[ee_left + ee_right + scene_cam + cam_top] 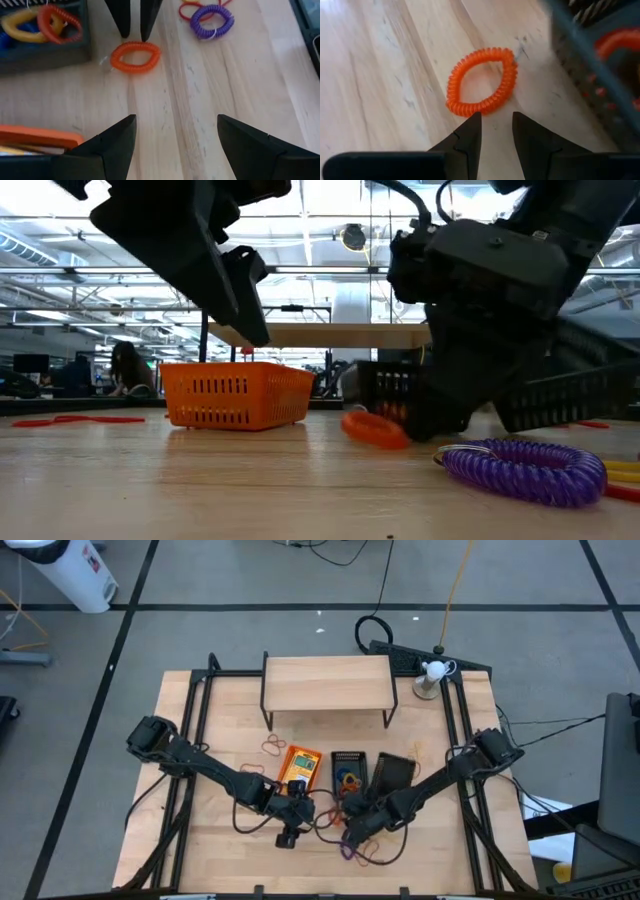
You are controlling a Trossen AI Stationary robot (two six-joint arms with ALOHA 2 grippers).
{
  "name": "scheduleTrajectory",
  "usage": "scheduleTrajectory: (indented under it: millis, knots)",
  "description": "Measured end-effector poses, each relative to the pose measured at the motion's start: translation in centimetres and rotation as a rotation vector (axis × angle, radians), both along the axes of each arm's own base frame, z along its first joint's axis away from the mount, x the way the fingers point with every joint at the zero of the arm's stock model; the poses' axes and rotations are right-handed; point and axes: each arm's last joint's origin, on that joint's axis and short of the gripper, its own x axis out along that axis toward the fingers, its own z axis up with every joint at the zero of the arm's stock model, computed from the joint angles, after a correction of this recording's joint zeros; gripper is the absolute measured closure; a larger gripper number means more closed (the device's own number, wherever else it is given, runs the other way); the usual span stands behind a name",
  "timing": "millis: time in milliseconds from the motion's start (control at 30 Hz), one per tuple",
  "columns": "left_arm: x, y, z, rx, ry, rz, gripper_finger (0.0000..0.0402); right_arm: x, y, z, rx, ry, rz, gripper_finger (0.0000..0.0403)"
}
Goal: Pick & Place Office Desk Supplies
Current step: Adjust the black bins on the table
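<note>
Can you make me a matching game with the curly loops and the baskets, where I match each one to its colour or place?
Things:
1. loop lying by the right gripper
2. loop closest in the low view
3. basket with slotted walls
4. tray by the orange loop

Matches:
A. has yellow and red loops inside
B. purple
C. orange, sitting on bare wood
D. orange, under the wooden shelf's edge in the low view

Pairs: 1-C, 2-B, 3-D, 4-A
</note>
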Motion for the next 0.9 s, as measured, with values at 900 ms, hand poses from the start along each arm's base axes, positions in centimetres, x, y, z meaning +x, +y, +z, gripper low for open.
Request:
scheduleTrajectory:
  millis: [900]
  knots:
    - [0.5, 0.9, 0.1, 0.029, -0.028, -0.033, 0.0124, -2.8, 0.4, 9.4, -0.235, -0.295, 0.078, 0.0300]
